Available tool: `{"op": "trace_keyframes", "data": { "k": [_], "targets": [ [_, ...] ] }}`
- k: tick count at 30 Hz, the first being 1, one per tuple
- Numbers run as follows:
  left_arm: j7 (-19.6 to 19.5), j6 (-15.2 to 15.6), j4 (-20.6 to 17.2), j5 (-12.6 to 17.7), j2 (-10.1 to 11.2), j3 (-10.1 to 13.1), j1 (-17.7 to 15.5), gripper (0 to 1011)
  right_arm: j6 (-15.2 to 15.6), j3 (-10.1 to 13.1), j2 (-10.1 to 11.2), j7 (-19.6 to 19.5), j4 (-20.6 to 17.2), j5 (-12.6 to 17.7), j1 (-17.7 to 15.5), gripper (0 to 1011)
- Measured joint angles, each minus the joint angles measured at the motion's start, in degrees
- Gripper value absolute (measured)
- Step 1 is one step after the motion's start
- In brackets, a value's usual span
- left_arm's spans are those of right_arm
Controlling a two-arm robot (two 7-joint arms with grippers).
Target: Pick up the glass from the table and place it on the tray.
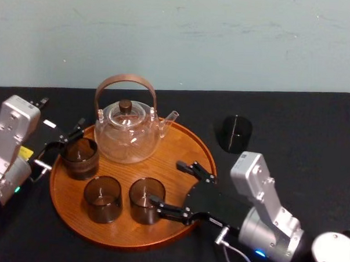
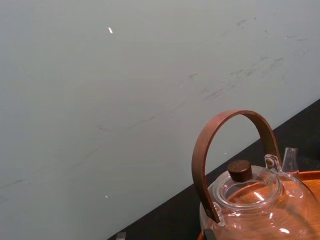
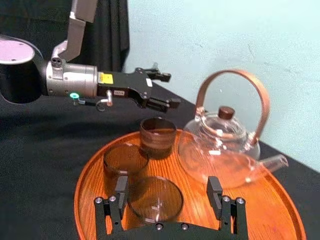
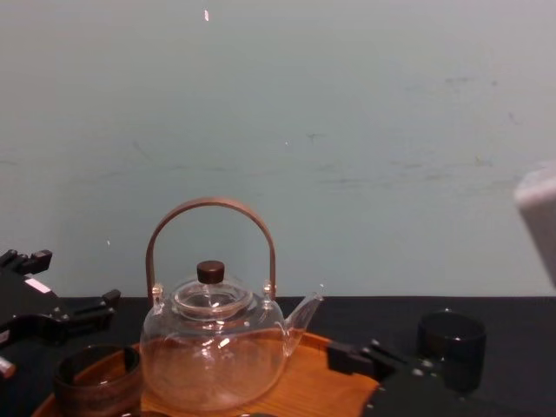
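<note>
Nearly: tray [image 1: 186,149] loaded, last glass [image 1: 236,133] on tabletop [image 1: 314,125] at its 2 o'clock. Right tool [image 1: 168,184] wide above tray's right side; left tool [image 1: 67,145] wide.

Tray [image 1: 185,146]: orange-brown wood, smooth, low sheen
Teapot [image 1: 128,139]: clear glass, glossy; brown wooden handle, dark knob
Glasses on tray [image 1: 103,198]: smoky tinted glass, shiny
Glass on table [image 1: 236,133]: dark, glossy
Table [image 1: 314,131]: black cloth, matt
Right gripper [image 1: 166,181]: matt black, plastic-looking
Wall [image 1: 225,40]: pale paint, matt, scuffed
</note>
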Motion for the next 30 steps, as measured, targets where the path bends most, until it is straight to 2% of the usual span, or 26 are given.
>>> {"op": "trace_keyframes", "data": {
  "k": [6, 10, 13, 16, 17, 18, 25, 30],
  "targets": [
    [0.00, 0.00, 0.00, 0.00, 0.00, 0.00, 0.00, 1001, 3.14, 2.64, 2.97, -0.84, -3.92, 1.38, -2.98, 1003],
    [0.00, 0.00, 0.00, 0.00, 0.00, 0.00, 0.00, 1001, 3.69, 4.42, 4.30, -1.87, -6.07, 1.87, -4.71, 1003],
    [0.00, 0.00, 0.00, 0.00, 0.00, 0.00, 0.00, 1001, 3.88, 6.51, 5.38, -3.07, -7.87, 2.33, -6.50, 1003],
    [0.00, 0.00, 0.00, -0.01, 0.00, 0.00, 0.00, 1001, 4.07, 9.53, 6.40, -4.53, -9.49, 3.06, -8.73, 1003],
    [0.00, 0.00, 0.00, 0.00, 0.00, 0.00, 0.00, 1001, 4.07, 9.53, 6.40, -4.53, -9.49, 3.06, -8.73, 1003],
    [0.00, 0.00, -0.01, 0.00, 0.00, 0.00, 0.00, 1001, 4.13, 10.80, 6.66, -5.09, -9.85, 3.40, -9.49, 1002],
    [0.00, 0.00, 0.00, 0.00, 0.00, 0.00, 0.00, 1001, 4.59, 15.67, 6.62, -6.77, -8.69, 5.28, -10.96, 1002],
    [0.00, 0.00, 0.00, 0.00, 0.00, 0.00, 0.00, 1001, 5.95, 17.75, 5.70, -5.96, -4.54, 8.15, -9.03, 1002]
  ]
}}
